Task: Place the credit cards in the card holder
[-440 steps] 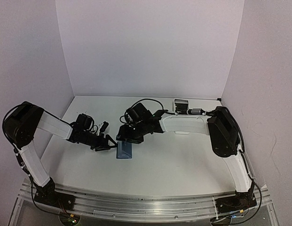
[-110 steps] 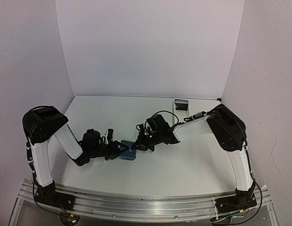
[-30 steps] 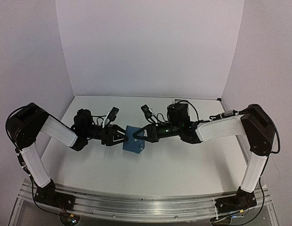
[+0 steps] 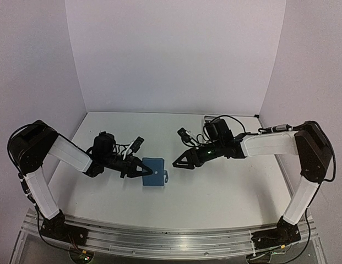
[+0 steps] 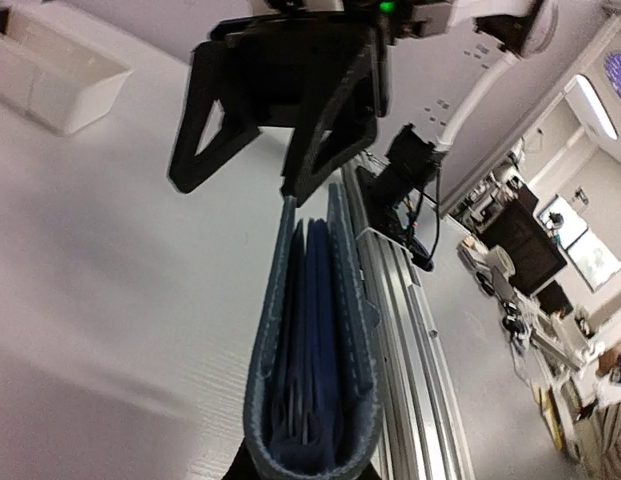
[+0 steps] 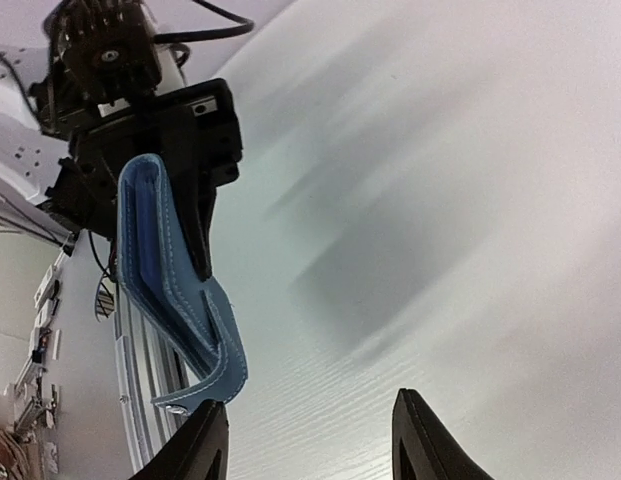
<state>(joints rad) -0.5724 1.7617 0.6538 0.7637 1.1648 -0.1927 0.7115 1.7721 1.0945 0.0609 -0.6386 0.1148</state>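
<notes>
- The small dark-blue folding card holder (image 4: 156,171) sits over the middle of the white table (image 4: 215,192). The left gripper (image 4: 142,169) pinches its left edge.
- The right gripper (image 4: 175,163) faces the holder from just beside it, not touching, with its fingers spread.
- The holder's long axis runs across the line between the grippers, and the snap tab (image 6: 215,385) is on the side nearest the right gripper.
- Both wrist views show the holder edge-on, with dark-blue leaves between its covers. Both wrist views show the pale stitching.
</notes>
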